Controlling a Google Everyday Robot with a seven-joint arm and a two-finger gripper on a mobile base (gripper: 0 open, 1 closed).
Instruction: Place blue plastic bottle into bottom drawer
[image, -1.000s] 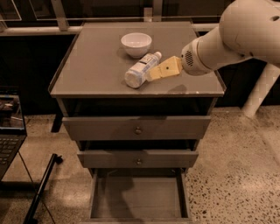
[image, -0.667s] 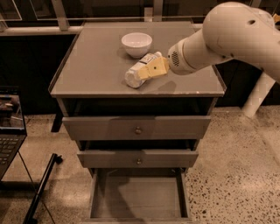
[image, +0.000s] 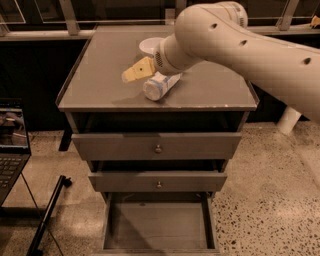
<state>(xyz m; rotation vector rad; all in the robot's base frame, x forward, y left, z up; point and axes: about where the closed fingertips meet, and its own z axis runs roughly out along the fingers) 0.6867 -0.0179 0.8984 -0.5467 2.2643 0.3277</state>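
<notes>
The blue plastic bottle (image: 160, 85) lies on its side on the cabinet top, its base end toward the front. My gripper (image: 138, 70), with yellow tips, hovers just above and to the left of the bottle, and the arm crosses over the bottle from the right. The bottom drawer (image: 158, 226) is pulled open below, its flat floor bare.
A white bowl (image: 148, 45) sits behind the bottle, partly hidden by my arm. The two upper drawers with round knobs (image: 158, 148) stand slightly open. A laptop (image: 11, 145) is at the left and a dark pole (image: 47, 215) leans on the speckled floor.
My gripper has moved left, from the right of the bottle to over its left side. The bottle has stayed in about the same place.
</notes>
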